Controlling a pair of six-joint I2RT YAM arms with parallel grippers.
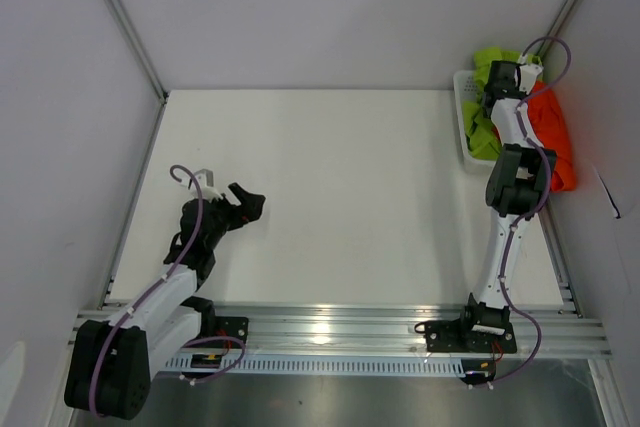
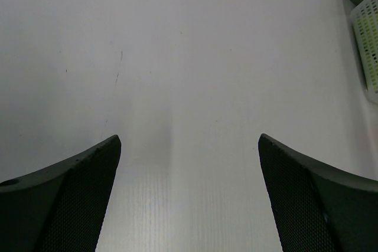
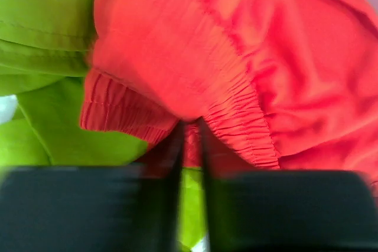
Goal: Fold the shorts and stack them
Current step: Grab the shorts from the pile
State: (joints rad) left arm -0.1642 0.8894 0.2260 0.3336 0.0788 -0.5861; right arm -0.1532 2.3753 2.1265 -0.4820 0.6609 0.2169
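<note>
Top external view: two arms at a white counter
Left fingers: spread apart, released, above the counter
Basket: far right corner
Lime green shorts: bunched in the basket
Right fingers: clenched on the red waistband
Orange-red shorts: heaped just right of the green, touching it

White table spreads ahead of the left gripper, pale grey walls past it and both sides, metal rail behind.

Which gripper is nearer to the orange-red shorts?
Right. The right gripper pinches the orange-red shorts at their waistband; the left gripper is open over the table, far to their left.
</note>
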